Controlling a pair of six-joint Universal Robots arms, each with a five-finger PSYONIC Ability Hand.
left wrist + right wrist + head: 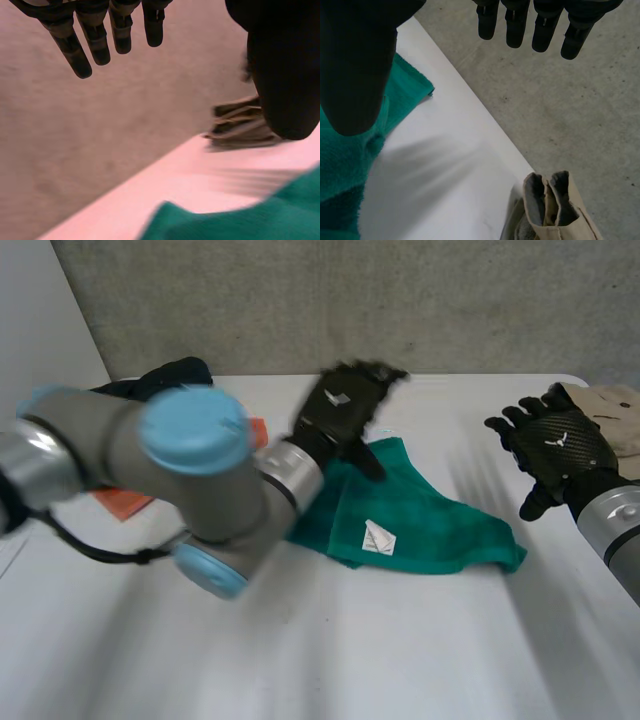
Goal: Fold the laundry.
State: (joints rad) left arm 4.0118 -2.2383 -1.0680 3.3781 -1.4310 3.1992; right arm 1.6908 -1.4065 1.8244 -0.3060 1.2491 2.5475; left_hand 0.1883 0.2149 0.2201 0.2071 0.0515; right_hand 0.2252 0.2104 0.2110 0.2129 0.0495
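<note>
White table [400, 640] bears a green towel [430, 515]; left hand [342, 405] and right hand [560, 445] hover empty, fingers straight.

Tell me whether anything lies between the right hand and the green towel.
Nothing visible does. Bare white table separates the right hand from the green towel. The beige garment lies on the hand's far side, away from the towel.
</note>
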